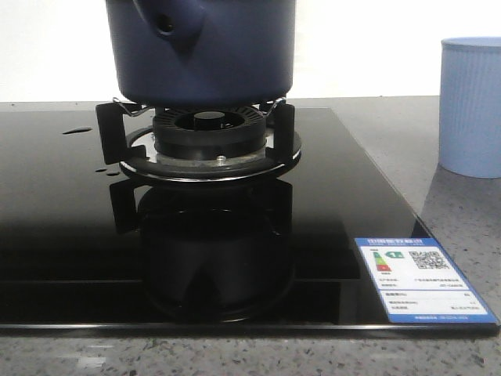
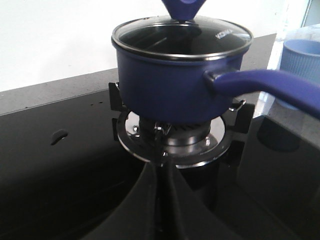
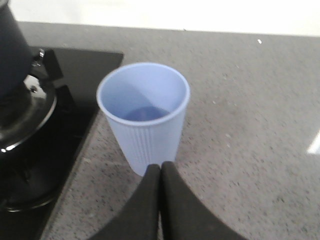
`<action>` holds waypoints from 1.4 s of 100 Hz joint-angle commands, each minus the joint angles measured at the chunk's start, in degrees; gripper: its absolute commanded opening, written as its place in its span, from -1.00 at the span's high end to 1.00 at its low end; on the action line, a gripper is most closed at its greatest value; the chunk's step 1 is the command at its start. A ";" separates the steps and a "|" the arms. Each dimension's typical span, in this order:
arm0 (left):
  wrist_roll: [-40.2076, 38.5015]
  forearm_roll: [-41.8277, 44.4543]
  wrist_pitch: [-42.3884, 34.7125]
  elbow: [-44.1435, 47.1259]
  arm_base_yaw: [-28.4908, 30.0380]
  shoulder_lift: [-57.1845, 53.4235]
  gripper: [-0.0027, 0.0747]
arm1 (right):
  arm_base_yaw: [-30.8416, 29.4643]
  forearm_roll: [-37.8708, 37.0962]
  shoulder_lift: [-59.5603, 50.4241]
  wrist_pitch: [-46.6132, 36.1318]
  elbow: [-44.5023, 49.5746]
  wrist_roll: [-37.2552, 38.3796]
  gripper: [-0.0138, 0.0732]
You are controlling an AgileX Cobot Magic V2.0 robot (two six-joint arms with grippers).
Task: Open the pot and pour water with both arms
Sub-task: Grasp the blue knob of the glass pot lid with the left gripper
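While lidded, pot (image 2: 175, 85) sits on burner (image 1: 210, 141) (untouched).

Cup (image 1: 470, 106) close beside pot (image 1: 201, 51)

In the front view the pot (image 1: 201, 51) is cut off by the top edge, so its rim and lid lie out of sight, and the pale blue cup (image 1: 470, 106) loses its right side to the frame. Neither arm shows there. In the left wrist view the lid knob (image 2: 182, 7) is clipped at the top, the pot's handle (image 2: 270, 85) runs off at the right, and the cup is only a blurred sliver (its middle hidden behind that handle). In the right wrist view the pot is a dark, blurred corner. The energy label's (image 1: 423, 280) small print is too fine to read.
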 commanded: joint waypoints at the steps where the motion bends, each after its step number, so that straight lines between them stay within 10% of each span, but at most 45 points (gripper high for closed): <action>1: 2.95 -5.57 0.30 -4.64 -0.50 4.23 0.88 | 0.00 -1.86 0.61 -4.93 -1.98 -1.18 0.81; 25: 3.82 -16.42 5.89 -11.19 -0.50 13.41 0.00 | 0.00 0.11 0.61 1.12 -2.78 -1.18 0.81; 140: 36.56 -26.42 20.32 -37.67 -3.60 44.98 -0.40 | 0.00 2.54 0.36 -3.55 -3.94 -1.18 0.81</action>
